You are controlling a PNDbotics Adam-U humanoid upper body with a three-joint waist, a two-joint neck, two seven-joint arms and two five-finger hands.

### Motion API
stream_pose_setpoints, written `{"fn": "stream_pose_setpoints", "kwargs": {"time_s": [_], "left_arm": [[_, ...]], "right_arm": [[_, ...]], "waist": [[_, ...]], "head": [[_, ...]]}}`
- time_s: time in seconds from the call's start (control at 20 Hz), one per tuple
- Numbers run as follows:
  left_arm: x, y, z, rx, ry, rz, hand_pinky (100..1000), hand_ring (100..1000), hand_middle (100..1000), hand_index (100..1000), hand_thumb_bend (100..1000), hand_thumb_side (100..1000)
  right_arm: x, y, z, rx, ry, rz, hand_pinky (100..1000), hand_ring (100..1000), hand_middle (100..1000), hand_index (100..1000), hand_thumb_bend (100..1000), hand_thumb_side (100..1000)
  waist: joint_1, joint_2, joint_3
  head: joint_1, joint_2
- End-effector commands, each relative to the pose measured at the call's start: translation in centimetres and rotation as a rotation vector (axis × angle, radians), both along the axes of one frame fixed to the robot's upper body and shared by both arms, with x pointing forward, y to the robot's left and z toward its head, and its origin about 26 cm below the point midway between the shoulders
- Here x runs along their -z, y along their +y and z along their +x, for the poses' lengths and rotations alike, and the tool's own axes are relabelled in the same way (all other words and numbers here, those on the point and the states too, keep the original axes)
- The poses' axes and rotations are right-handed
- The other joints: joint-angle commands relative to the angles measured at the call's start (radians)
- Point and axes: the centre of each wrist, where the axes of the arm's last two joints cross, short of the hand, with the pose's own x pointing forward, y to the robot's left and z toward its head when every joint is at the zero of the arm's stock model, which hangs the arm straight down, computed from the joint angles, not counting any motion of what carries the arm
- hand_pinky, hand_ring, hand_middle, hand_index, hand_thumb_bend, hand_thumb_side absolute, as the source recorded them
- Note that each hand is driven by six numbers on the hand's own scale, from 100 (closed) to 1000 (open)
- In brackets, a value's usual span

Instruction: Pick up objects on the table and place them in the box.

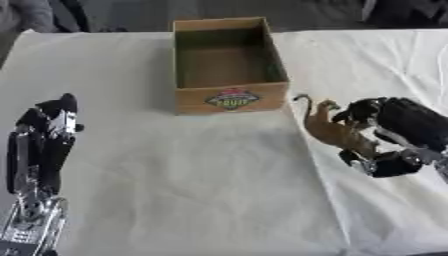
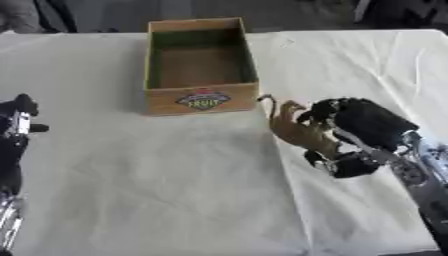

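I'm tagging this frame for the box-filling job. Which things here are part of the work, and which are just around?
Part of the job:
- brown toy animal, held in the right hand
- box, open, nothing seen inside

Just around:
- left hand, idle and open at the left
- white cloth covering the table

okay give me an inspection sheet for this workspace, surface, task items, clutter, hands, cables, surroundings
Surface: table under a wrinkled white cloth.
Job's things: open cardboard box with a fruit label, looks empty; brown animal figurine right of it, near its front corner.
Clutter: nothing seen.
Hands: right hand curled round the figurine; left hand idle at the left edge, fingers bent, holding nothing.
Cables: nothing seen.
Surroundings: dark shapes beyond the far table edge, not identifiable.
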Motion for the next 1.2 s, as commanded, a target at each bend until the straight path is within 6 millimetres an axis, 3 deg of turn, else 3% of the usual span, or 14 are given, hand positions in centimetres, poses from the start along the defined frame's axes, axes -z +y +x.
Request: {"fn": "stream_pose_setpoints", "kwargs": {"time_s": [0.05,0.4,0.65,1.05,1.1,1.2], "left_arm": [[-0.6,0.4,0.0,0.001,-0.021,0.025,543,764,493,608,340,496],[-0.5,0.1,0.0,0.018,-0.012,0.028,542,763,493,607,342,494],[-0.6,-0.4,0.0,0.049,-0.011,0.034,542,763,492,607,343,492],[-1.3,-1.6,0.4,0.111,-0.029,0.040,541,762,492,607,345,487],[-1.5,-1.8,0.4,0.120,-0.033,0.040,541,762,492,607,346,485],[-2.0,-2.7,0.6,0.160,-0.047,0.040,541,762,492,607,347,484]], "right_arm": [[-3.4,-0.7,0.0,-0.011,-0.096,-0.026,198,344,445,682,304,143],[-8.0,-0.7,1.3,-0.055,-0.200,-0.057,201,346,447,687,386,152],[-10.2,-1.2,3.9,-0.039,-0.222,-0.049,197,344,445,685,397,148],[-10.4,-2.9,9.4,0.040,-0.192,0.042,176,336,428,673,322,105],[-10.3,-3.1,9.9,0.054,-0.188,0.056,160,327,418,668,249,100],[-9.8,-3.8,11.5,0.117,-0.155,0.103,158,329,417,668,215,100]], "waist": [[-0.002,-0.018,0.003],[-0.004,-0.031,0.027],[-0.004,-0.040,0.062],[-0.007,-0.040,0.138],[-0.007,-0.039,0.152],[-0.009,-0.033,0.197]], "head": [[0.004,-0.010],[-0.010,-0.011],[-0.031,-0.016],[-0.078,-0.038],[-0.090,-0.044],[-0.127,-0.061]]}}
